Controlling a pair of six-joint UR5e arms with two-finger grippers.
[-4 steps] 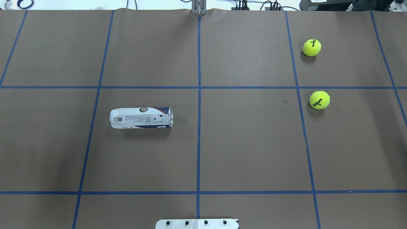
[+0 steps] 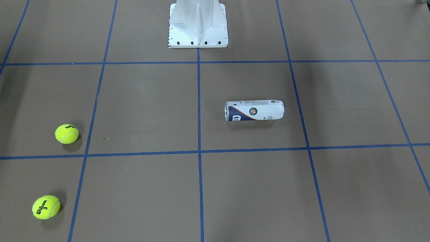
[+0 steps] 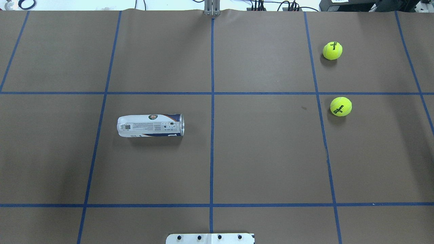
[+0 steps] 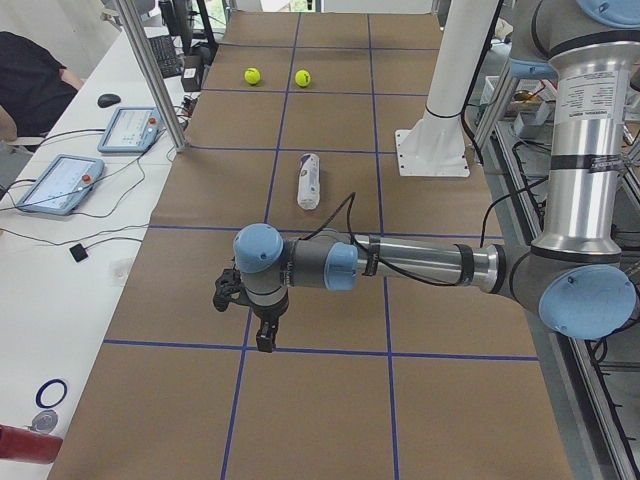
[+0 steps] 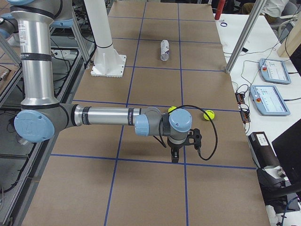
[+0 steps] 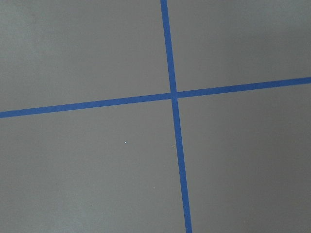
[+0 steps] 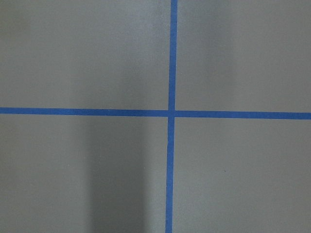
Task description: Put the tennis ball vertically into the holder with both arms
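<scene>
The holder (image 3: 151,125) lies on its side on the brown table cover, left of the centre line, its silver-rimmed mouth facing the middle; it also shows as the holder (image 2: 254,110). Two yellow tennis balls sit far right: one ball (image 3: 332,51) farther back, the other ball (image 3: 341,106) nearer. My left gripper (image 4: 265,338) hangs over a blue tape crossing, well away from the holder (image 4: 309,180). My right gripper (image 5: 175,157) hangs well away from the balls (image 5: 209,115). Whether either is open or shut I cannot tell. Both wrist views show only tape crossings.
The white pedestal base (image 2: 198,27) stands at the robot's edge of the table. Blue tape lines (image 3: 212,101) divide the cover into squares. Tablets and cables (image 4: 60,183) lie on a side bench, and a seated person (image 4: 25,75) is beyond it.
</scene>
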